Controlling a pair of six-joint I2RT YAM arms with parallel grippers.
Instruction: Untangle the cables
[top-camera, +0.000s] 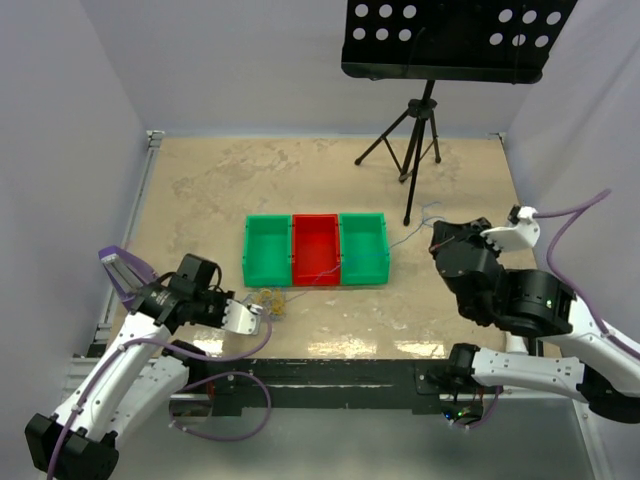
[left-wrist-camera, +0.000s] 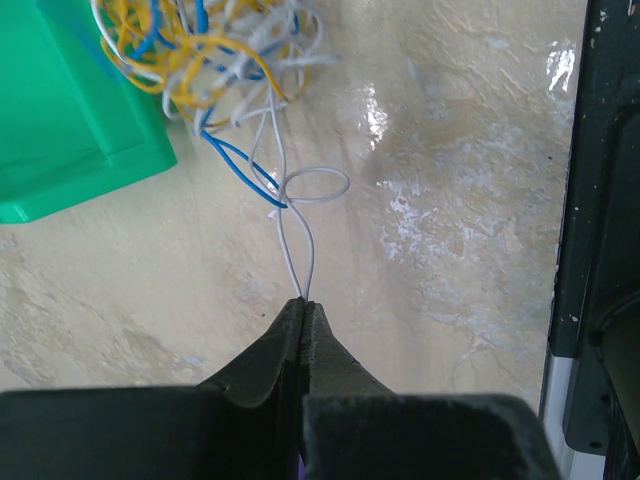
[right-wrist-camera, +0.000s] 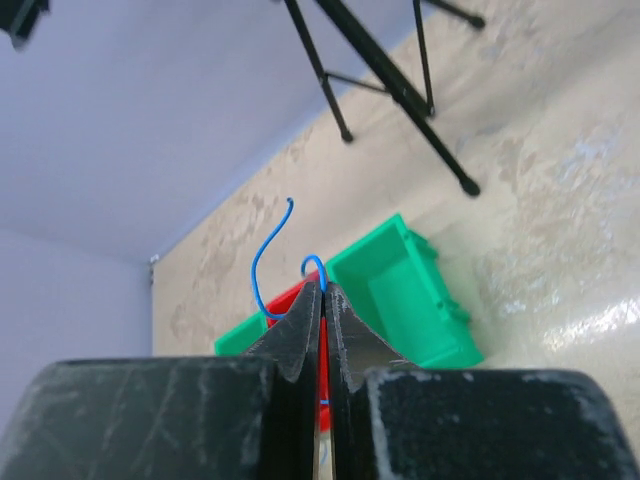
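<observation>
A tangle of thin yellow, blue and white cables (left-wrist-camera: 205, 50) lies on the table next to the green bin; it shows in the top view (top-camera: 270, 299) in front of the bins. My left gripper (left-wrist-camera: 303, 303) is shut on a white cable (left-wrist-camera: 296, 240) that loops back to the tangle. My right gripper (right-wrist-camera: 324, 290) is shut on a blue cable (right-wrist-camera: 262, 262), held above the table right of the bins; its free end curls upward. In the top view this thin cable (top-camera: 408, 236) runs from the right gripper (top-camera: 440, 240) toward the bins.
Three bins stand side by side mid-table: green (top-camera: 266, 250), red (top-camera: 316, 248), green (top-camera: 363, 247). A black tripod stand (top-camera: 415, 130) stands at the back right, with a perforated black plate (top-camera: 450, 35) above. The table's black front edge (left-wrist-camera: 600, 250) is close to the left gripper.
</observation>
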